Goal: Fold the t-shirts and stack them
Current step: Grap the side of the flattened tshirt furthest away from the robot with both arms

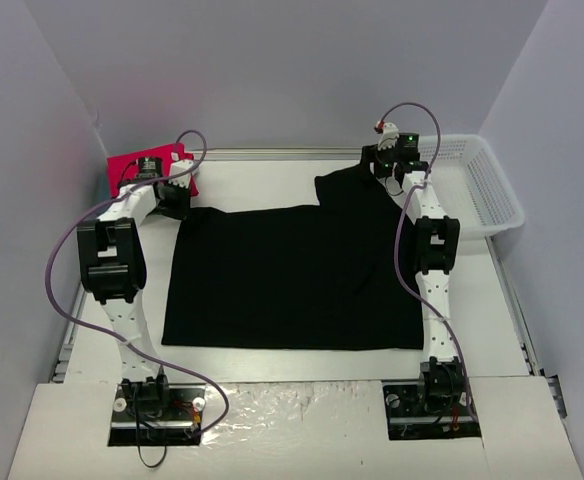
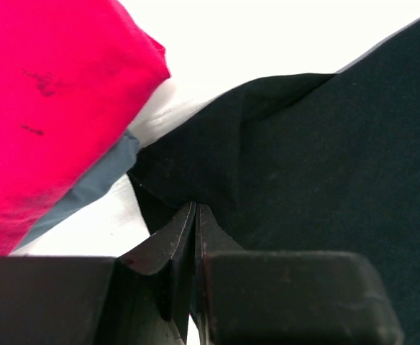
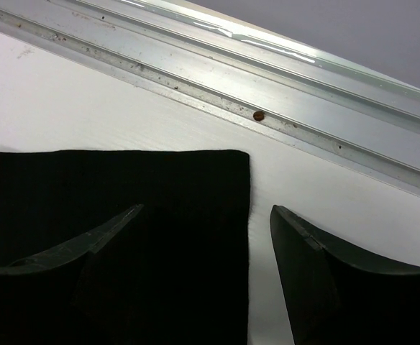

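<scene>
A: Left fingers [image 2: 163, 248] pinched black t-shirt's [image 1: 292, 275] far-left corner; shirt lay flat on counter [image 1: 272, 365]. Right fingers [image 3: 318, 273] hung spread over its far-right edge.
B: Judged: close right on edge, lift level, avoid red-pink t-shirt [image 2: 52, 93] beside.

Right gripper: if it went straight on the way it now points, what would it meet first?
Most likely the black shirt: the open right gripper straddles its edge, half over cloth, half over bare table. How far above it sits is unclear.
</scene>
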Motion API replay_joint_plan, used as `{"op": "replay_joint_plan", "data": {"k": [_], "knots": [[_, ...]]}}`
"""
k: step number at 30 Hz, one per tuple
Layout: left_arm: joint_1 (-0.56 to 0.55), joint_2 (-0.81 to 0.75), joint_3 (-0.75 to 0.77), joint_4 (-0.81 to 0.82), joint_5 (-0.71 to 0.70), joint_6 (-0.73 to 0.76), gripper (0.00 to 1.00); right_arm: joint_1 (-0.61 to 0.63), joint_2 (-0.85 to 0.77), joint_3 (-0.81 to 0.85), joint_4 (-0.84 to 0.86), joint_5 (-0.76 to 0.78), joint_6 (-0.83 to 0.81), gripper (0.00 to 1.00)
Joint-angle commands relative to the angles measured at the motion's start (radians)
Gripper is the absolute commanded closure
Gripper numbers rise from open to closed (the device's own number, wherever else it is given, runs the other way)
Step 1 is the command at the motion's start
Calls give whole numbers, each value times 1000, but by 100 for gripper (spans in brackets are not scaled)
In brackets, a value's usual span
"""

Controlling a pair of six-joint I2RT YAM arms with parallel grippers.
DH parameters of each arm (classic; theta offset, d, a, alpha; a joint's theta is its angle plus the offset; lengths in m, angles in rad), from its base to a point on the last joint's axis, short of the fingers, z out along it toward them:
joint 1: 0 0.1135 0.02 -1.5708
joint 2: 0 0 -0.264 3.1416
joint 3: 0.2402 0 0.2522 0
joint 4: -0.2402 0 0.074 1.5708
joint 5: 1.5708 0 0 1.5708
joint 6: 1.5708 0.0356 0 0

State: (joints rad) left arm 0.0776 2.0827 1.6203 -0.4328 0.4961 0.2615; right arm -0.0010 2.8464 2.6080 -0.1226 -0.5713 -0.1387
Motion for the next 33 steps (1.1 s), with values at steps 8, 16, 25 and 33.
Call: {"op": "replay_joint_plan", "data": {"k": [8, 16, 25, 33], "knots": [[-7, 2, 66, -61, 47, 19, 98, 6, 41, 21, 6, -41, -1, 43], [-7, 14, 69, -75, 47, 35, 98, 6, 38, 20, 6, -29, -13, 71], [-6, 20, 78, -89, 56, 47, 98, 6, 27, 8, 6, 10, -19, 87], [-4, 17, 56, -69, 65, 38, 98, 6, 4, 0, 6, 34, -22, 100]]}}
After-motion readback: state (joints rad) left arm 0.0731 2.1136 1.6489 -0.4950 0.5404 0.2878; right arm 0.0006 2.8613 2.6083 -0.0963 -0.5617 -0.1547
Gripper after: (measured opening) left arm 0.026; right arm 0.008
